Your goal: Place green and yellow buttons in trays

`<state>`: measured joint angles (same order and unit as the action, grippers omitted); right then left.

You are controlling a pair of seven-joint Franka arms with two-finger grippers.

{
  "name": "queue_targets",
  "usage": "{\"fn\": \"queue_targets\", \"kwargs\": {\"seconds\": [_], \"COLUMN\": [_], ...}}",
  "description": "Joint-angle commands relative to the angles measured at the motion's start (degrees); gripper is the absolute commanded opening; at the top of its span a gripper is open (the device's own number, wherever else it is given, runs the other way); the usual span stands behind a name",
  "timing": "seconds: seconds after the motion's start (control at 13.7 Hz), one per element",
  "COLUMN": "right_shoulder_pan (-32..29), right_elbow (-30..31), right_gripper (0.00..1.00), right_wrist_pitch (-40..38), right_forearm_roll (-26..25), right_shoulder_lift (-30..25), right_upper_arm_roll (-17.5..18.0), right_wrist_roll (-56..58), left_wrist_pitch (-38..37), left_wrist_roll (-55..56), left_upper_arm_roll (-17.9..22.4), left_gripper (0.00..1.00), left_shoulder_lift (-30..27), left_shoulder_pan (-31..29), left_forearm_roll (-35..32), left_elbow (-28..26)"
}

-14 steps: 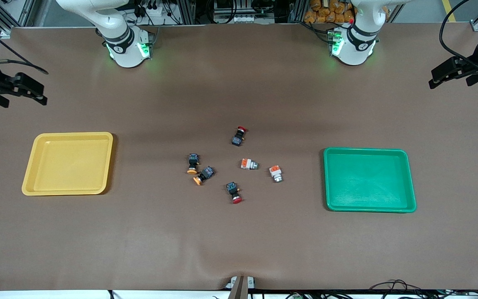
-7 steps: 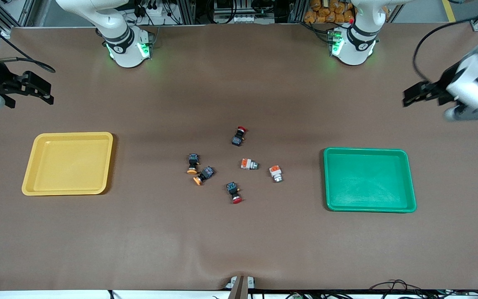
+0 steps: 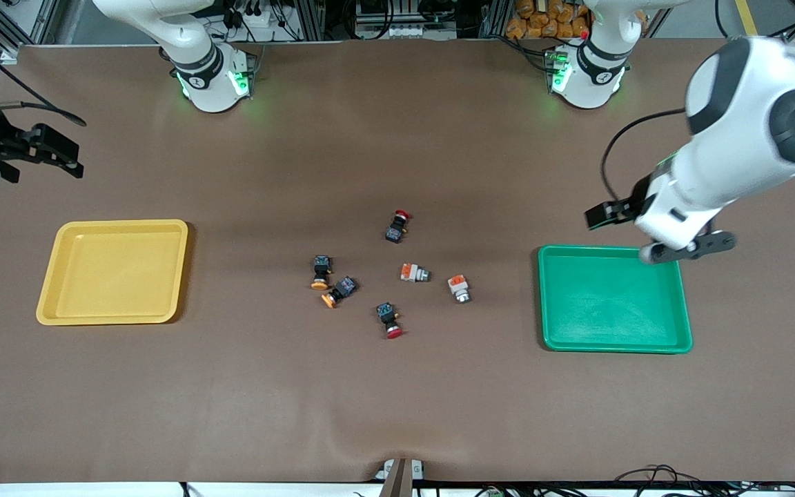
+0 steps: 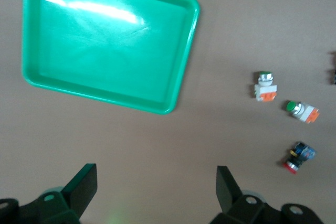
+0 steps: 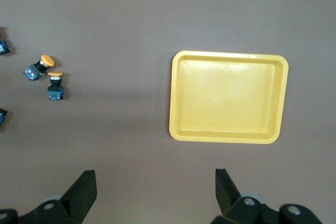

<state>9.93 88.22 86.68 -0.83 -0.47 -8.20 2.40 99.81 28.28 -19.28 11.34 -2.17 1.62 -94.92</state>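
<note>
Two black-bodied buttons with orange-yellow caps [image 3: 321, 272] [image 3: 339, 290] lie mid-table; they also show in the right wrist view [image 5: 39, 66] [image 5: 54, 86]. Two white-bodied buttons with orange blocks [image 3: 414, 273] [image 3: 459, 288] lie beside them toward the green tray [image 3: 613, 299]; the left wrist view shows their green caps [image 4: 264, 86] [image 4: 302, 110]. The yellow tray [image 3: 113, 271] lies toward the right arm's end and holds nothing. My left gripper [image 3: 601, 216] [image 4: 156, 187] is open and empty, over the table beside the green tray's [image 4: 105, 45] rim. My right gripper [image 3: 59, 155] [image 5: 156, 190] is open and empty, over the table beside the yellow tray [image 5: 228, 97].
Two black-bodied buttons with red caps lie among the others, one farther from the front camera [image 3: 397, 226] and one nearer [image 3: 389, 320]; one of them shows in the left wrist view [image 4: 297, 157]. The arm bases [image 3: 211, 76] [image 3: 587, 72] stand along the table's back edge.
My left arm has swung in from the table's end to beside the green tray. My right gripper has shifted only slightly. The buttons and trays have not moved.
</note>
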Motion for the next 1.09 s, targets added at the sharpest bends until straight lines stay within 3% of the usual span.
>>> {"fn": "queue_targets", "kwargs": {"seconds": [0.0, 0.58, 1.02], "right_shoulder_pan": [-1.31, 0.00, 6.58], "right_elbow": [-1.03, -1.03, -1.03], "right_gripper": [1.00, 1.00, 1.00], "right_wrist_pitch": [2.08, 4.03, 4.03], "right_forearm_roll": [-0.40, 0.83, 2.40], "right_shoulder_lift": [1.52, 4.60, 8.98], "right_upper_arm_roll": [0.12, 0.47, 0.56], "right_wrist_roll": [-0.02, -0.81, -0.81], "left_wrist_pitch": [3.18, 9.87, 19.88], "left_wrist_roll": [4.49, 11.62, 19.96], "left_upper_arm_roll": [-0.14, -0.14, 0.20], "left_gripper": [1.00, 1.00, 1.00], "left_shoulder_lift": [3.41, 12.30, 20.46], "left_shoulder_pan": [2.33, 8.32, 13.15], "left_forearm_roll": [-1.53, -4.43, -4.61], "left_elbow": [1.32, 1.58, 1.49]}}
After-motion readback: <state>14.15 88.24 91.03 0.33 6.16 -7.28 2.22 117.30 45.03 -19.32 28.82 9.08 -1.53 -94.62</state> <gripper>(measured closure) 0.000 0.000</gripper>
